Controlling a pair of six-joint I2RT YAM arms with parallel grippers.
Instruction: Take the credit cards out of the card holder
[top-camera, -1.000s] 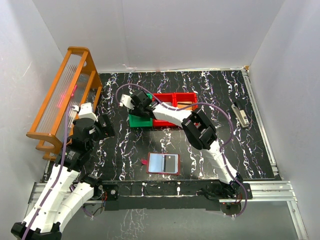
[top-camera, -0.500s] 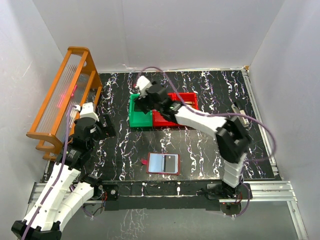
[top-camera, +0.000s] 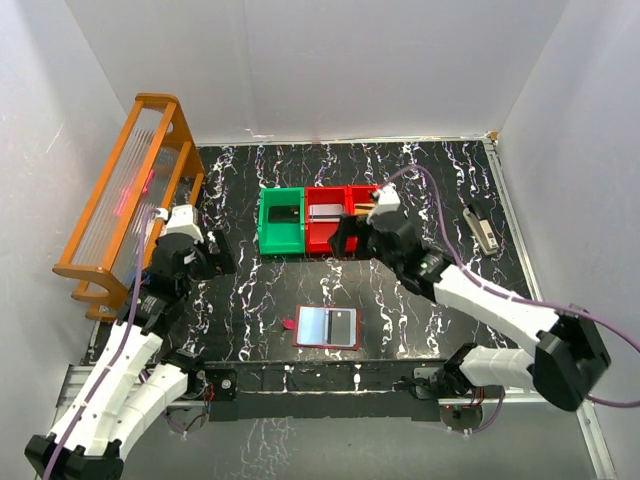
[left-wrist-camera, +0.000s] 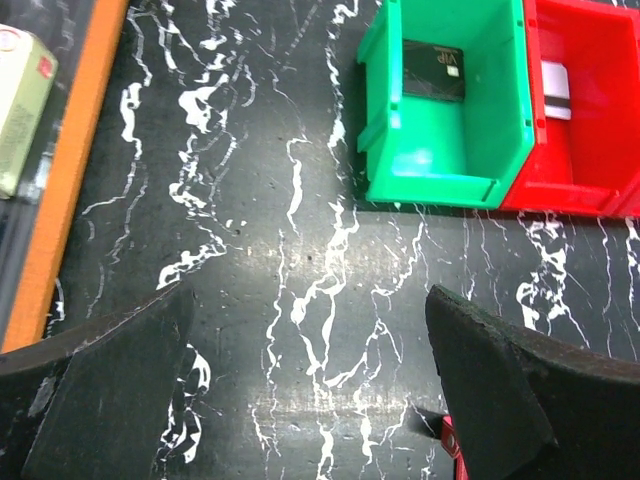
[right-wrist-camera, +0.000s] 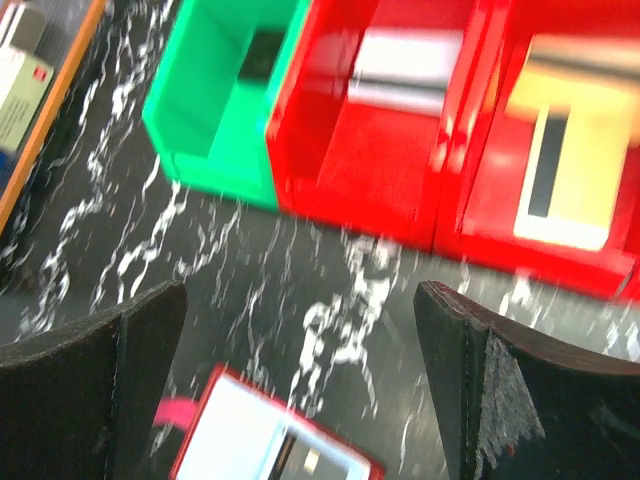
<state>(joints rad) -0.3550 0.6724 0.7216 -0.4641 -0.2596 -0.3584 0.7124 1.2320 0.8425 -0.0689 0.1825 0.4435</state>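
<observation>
Bins, three in number, stand touching in a row at the far middle of the table (top-camera: 420, 300). The green bin (top-camera: 280, 243) is at the left end and holds one dark card (left-wrist-camera: 433, 70), lying flat against its far wall. The middle red bin (top-camera: 325, 238) holds one pale card (right-wrist-camera: 405, 70), also at the far end of its floor. The right red bin (right-wrist-camera: 490, 200) holds two gold cards (right-wrist-camera: 585, 160) with dark stripes; these cards cover most of the bin floor. The card holder (top-camera: 327, 327) lies open and flat on the table near its front edge, well apart from the bins, with pale bluish sleeves facing up and a small pink tab (top-camera: 288, 323) projecting from its left side. Whether a card sits in the sleeves cannot be told. The right gripper (right-wrist-camera: 300, 340) hangs above the table between the red bins and the card holder, jaws spread wide and holding nothing. The left gripper (left-wrist-camera: 305, 340) hangs above bare table to the left of the green bin, jaws likewise spread wide and holding nothing. An orange rack (top-camera: 130, 190) stands along the left edge of the table.
</observation>
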